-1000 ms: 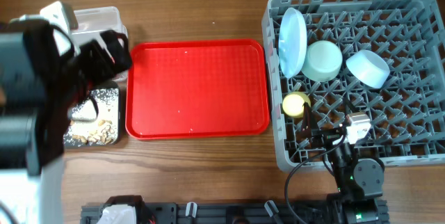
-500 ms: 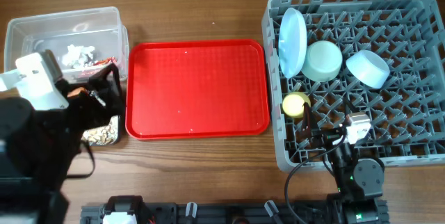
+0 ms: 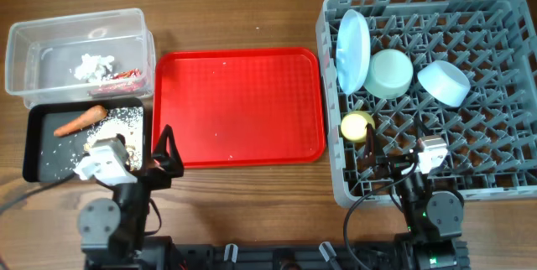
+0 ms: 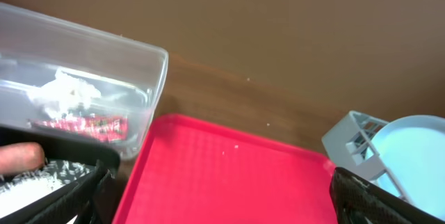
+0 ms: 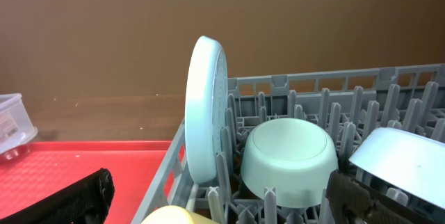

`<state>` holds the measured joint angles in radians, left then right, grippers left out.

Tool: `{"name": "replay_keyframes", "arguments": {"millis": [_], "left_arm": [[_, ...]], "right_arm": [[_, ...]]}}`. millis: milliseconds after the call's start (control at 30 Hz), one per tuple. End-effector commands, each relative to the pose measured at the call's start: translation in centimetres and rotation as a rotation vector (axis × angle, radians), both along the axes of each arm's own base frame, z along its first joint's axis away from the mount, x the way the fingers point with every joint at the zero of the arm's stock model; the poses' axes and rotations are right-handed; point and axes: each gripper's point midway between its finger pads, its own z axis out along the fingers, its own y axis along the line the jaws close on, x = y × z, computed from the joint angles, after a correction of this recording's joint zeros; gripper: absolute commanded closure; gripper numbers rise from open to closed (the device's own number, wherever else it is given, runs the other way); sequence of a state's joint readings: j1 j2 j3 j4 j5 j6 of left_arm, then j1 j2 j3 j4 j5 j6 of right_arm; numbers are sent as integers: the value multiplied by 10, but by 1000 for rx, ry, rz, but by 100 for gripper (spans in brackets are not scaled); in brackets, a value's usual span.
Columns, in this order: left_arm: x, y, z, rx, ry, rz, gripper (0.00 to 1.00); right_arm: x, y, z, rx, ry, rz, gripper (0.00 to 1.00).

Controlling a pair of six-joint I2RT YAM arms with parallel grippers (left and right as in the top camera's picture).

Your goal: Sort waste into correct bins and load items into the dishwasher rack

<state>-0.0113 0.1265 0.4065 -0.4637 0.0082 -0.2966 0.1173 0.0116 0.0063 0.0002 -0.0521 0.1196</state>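
Near the red tray (image 3: 239,106), left pincer (image 3: 168,153) gapes wide, empty.

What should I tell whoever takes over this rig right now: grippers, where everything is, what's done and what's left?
Left gripper: jaws open, empty, at the near left corner of the red tray.
Right gripper: jaws open, empty, over the front of the rack.
Tissue and wrapper are in the clear tub; carrot and crumbs are in the black tray.
Plate, standing on edge, green bowl, blue bowl and yellow cup are in the rack.
Done: waste sorted, four dishes loaded.
Left: the spoon shows in no view, so find it.
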Motion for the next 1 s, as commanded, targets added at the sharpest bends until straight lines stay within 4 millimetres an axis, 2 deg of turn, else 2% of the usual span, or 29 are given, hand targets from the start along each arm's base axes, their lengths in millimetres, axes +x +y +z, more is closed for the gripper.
{"name": "replay_keyframes", "arguments": {"millis": [0, 167, 200, 467, 967], "left_arm": [[8, 1, -29, -47, -50, 13, 0], [23, -4, -67, -139, -68, 6, 0], [25, -8, -70, -139, -82, -12, 0], [25, -32, -70, -108, -105, -114, 0], [25, -33, -70, -108, -104, -118, 0]], "right_arm": [[0, 1, 2, 15, -6, 5, 0], [0, 1, 2, 15, -6, 5, 0], [0, 1, 2, 15, -6, 5, 0], [0, 1, 2, 15, -6, 5, 0], [0, 1, 2, 15, -6, 5, 0]]}}
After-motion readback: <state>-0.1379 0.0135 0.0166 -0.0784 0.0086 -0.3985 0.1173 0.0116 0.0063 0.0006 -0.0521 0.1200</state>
